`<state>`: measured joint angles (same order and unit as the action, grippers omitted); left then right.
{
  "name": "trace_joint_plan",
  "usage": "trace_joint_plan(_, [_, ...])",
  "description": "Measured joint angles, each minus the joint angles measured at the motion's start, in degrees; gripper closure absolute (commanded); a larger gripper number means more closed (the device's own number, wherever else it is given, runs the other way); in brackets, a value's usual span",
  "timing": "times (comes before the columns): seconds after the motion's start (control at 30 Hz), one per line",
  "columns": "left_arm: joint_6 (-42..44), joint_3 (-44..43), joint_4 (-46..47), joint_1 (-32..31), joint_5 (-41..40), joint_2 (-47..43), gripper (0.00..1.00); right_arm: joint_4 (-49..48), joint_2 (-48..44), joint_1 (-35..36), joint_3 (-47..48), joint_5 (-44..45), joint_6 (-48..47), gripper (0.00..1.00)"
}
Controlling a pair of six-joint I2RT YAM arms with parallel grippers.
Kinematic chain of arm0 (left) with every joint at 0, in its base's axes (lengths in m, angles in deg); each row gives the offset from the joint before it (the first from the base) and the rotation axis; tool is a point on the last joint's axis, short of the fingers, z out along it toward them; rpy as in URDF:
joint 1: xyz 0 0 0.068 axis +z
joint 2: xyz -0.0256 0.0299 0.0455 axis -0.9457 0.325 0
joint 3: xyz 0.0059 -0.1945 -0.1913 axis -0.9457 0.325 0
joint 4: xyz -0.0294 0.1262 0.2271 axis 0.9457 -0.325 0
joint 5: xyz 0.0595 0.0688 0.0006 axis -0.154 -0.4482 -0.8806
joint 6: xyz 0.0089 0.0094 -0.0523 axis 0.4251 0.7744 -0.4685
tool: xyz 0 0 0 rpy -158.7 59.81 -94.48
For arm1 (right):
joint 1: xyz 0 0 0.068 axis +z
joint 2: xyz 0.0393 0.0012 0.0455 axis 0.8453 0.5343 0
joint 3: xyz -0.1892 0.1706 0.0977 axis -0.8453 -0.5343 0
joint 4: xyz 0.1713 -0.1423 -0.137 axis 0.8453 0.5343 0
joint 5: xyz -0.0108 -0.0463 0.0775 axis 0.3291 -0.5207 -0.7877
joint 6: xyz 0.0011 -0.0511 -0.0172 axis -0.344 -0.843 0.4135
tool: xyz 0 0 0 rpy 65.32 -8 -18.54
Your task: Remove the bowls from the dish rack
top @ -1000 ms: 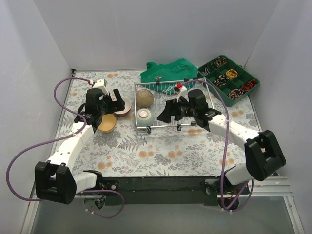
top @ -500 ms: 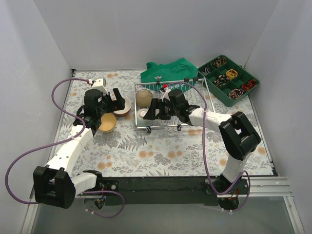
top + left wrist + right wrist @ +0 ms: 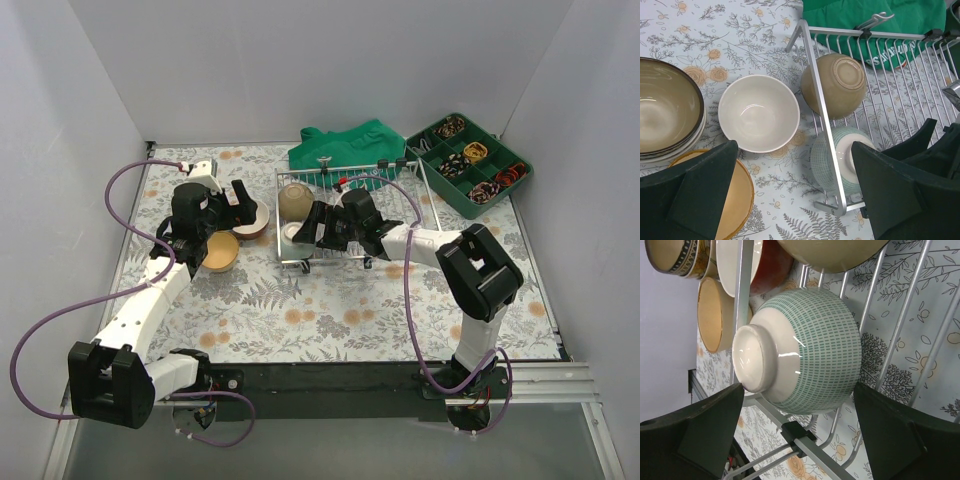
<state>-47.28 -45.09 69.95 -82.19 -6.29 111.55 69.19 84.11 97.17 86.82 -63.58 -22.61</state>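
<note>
A floral-patterned table (image 3: 330,310) is walled in white on three sides, with the two arm bases at its near edge and a broad stretch of tablecloth between them and the dishes. On the near left, a yellow-orange bowl (image 3: 220,252) sits upright, just beside a stack of brown-rimmed bowls (image 3: 665,115) and a white bowl (image 3: 759,112), also upright. The left claw (image 3: 228,207) hangs above these with its jaws spread wide, holding nothing. The dish rack (image 3: 405,205) stands at the middle of the table, its left rim running close alongside the white bowl. In its near-left corner a green-patterned bowl (image 3: 293,236) lies upturned, its foot facing up. The right claw (image 3: 312,226) reaches in low from the right, jaws wide, one finger on each side of this bowl and close to it, not gripping. Just behind, a tan bowl (image 3: 296,200) rests upturned against the same rim; the rack's right part shows bare wires. Beyond the rack lies a crumpled green cloth (image 3: 345,145); it bears white lettering, too broken by the wires to read. At the far right, near the wall, sits a green compartment tray (image 3: 432,150) with small objects.
</note>
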Motion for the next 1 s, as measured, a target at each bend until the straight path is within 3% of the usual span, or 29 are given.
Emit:
trace_joint_plan(0.5, [0.0, 0.7, 0.2, 0.0, 1.0, 0.0, 0.02, -5.6, 1.2, -0.1, -1.4, 0.3, 6.2, 0.05])
trace_joint_plan(0.83, [0.0, 0.7, 0.3, 0.0, 1.6, 0.0, 0.02, -8.2, 0.5, 0.0, -3.0, 4.1, 8.2, 0.31])
trace_joint_plan(1.0, [0.0, 0.7, 0.2, 0.0, 1.6, 0.0, 0.02, -8.1, -1.1, 0.4, -3.7, 6.6, 7.3, 0.49])
